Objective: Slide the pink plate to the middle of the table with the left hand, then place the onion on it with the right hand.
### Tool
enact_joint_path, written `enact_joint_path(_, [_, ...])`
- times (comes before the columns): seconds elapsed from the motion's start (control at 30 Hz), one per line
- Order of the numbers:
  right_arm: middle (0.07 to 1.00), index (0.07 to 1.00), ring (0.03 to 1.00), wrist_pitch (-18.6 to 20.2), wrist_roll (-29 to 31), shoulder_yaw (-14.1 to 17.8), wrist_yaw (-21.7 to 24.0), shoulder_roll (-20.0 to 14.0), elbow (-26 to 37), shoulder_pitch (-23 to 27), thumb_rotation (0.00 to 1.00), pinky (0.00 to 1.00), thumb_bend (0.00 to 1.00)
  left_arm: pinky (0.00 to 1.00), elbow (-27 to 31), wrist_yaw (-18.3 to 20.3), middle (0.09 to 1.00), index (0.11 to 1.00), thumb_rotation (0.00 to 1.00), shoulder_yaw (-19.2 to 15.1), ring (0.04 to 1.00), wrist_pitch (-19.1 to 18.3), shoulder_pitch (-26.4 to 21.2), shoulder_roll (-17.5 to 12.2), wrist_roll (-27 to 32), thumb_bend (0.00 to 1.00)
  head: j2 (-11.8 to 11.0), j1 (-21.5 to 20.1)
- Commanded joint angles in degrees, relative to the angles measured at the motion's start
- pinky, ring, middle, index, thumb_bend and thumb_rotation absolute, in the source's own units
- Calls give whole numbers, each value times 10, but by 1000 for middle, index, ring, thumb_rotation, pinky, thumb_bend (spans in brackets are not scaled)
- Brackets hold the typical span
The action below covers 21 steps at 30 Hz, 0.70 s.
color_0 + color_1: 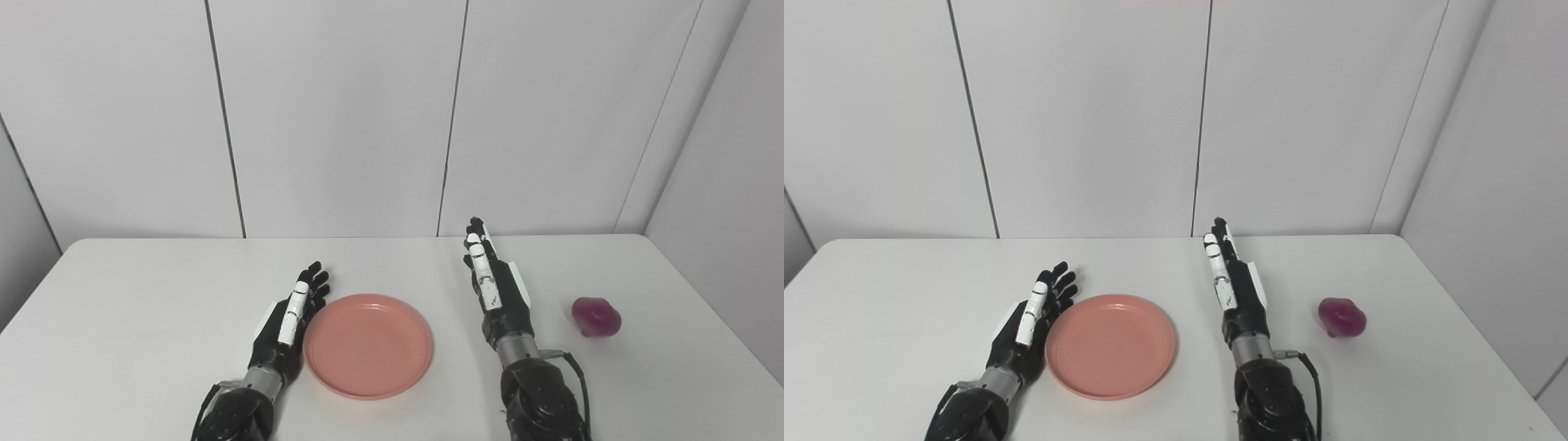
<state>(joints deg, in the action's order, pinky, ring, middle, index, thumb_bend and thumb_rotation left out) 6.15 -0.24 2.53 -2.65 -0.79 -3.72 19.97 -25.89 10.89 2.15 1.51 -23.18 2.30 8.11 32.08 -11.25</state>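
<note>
**Ana:** Two forearms enter at the bottom edge, one lower left of centre and one lower right. What sits nearest after those?

**Ben:** Between them lies the pink plate, in the lower centre of the frame, flat on the white table. The left hand lies along its left rim, fingers straight and spread a little, grasping nothing. It looks to be touching the rim, though I cannot tell for certain.

**Ana:** So the plate seems to be about where it belongs?

**Ben:** I judge so; it lies roughly midway across the table, so the slide looks finished or nearly so.

**Ana:** And further up?

**Ben:** The right hand stands just right of centre, edge-on, fingers extended together and pointing toward the wall, also released and empty. The onion, purple, rests at the right of the frame, apart from that hand and well apart from the plate.

**Ana:** Which relation matters for the coming move?

**Ben:** The onion lies to the right of the right hand, on the side away from the plate, and that hand is far nearer to it than the left. It would have to reach rightward, then carry back leftward across to the plate.
</note>
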Motion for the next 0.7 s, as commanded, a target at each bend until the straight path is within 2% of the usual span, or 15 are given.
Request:
enact_joint_path(0.0, [991,990,988,-11,-13,7,-13,-11,20,33,983,1000,543,996,5,2,976,973,1000,2,975,18,-14,9,0,623,0,0])
enact_joint_path(0.07, [980,982,978,-5,-36,8,-25,-20,25,36,984,1000,568,997,8,3,978,975,1000,2,977,17,-14,10,1,623,-4,-5])
enact_joint_path(0.17, [975,976,969,7,-57,14,-34,-37,34,40,997,999,538,995,8,4,980,977,1000,0,977,21,-14,10,2,624,-6,-6])
enact_joint_path(0.27, [970,971,964,35,-91,12,-39,-58,49,42,1000,976,524,993,10,5,978,974,1000,-2,974,20,-13,11,5,628,-7,-9])
enact_joint_path(0.37, [985,984,983,63,-114,9,-33,-80,67,37,1000,988,554,997,13,6,980,977,1000,-1,975,19,-13,11,6,629,-8,-15])
enact_joint_path(0.43, [989,985,992,68,-132,6,-31,-95,73,31,1000,982,572,998,11,6,981,977,1000,-2,976,21,-12,10,6,628,-9,-18])
enact_joint_path(0.53, [986,978,982,73,-162,3,-31,-118,80,18,904,940,540,999,8,9,984,981,1000,-3,979,24,-12,10,9,612,-12,-27])
enact_joint_path(0.67, [978,971,967,92,-194,7,-36,-137,94,3,834,912,531,993,3,10,981,978,1000,-5,976,26,-14,10,10,614,-16,-39])
